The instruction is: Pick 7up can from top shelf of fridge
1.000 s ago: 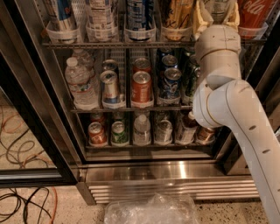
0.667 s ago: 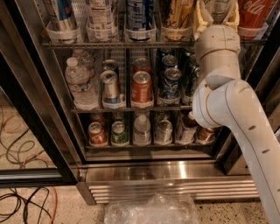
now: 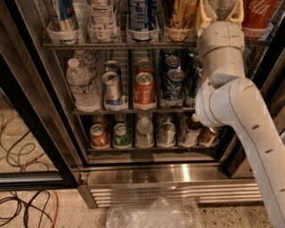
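Observation:
The fridge (image 3: 178, 174) stands open in front of me, its steel louvred base at the bottom. Its top shelf (image 3: 111, 45) is a wire rack with clear cup holders holding tall cans: blue-white ones (image 3: 143, 13), a tan one (image 3: 180, 13) and a red Coca-Cola can (image 3: 260, 13). My gripper (image 3: 220, 10) is up at this shelf, between the tan can and the red can, cut off by the top edge of the view. The white arm (image 3: 231, 107) rises to it from the lower right. The 7up can is hidden behind the wrist or out of view.
The middle rack holds a water bottle (image 3: 82, 87) and short cans (image 3: 144, 89). The bottom rack holds more short cans (image 3: 120, 136). The black door frame (image 3: 40, 133) runs along the left. Cables (image 3: 22, 147) lie on the floor, and clear plastic wrap (image 3: 153, 213) sits below the base.

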Robot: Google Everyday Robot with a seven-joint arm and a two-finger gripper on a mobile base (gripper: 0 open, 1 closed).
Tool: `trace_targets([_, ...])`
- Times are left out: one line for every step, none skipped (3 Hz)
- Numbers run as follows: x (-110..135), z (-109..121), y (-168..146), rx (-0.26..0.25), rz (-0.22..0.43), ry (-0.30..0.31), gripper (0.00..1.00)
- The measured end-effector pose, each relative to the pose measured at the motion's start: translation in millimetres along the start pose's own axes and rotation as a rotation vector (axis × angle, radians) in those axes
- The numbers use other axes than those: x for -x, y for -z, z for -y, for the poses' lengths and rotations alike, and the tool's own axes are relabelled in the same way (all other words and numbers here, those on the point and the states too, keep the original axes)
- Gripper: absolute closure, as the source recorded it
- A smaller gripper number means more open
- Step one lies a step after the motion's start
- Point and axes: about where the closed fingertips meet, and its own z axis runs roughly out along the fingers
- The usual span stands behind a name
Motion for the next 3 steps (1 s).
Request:
trace_targets([15,1,-7,0.001,0.04,-0.008,1.0])
trace_targets([31,7,-6,-0.02,0.102,-0.01,1.0])
trace_targets([31,7,-6,-0.019,0.102,-0.01,1.0])
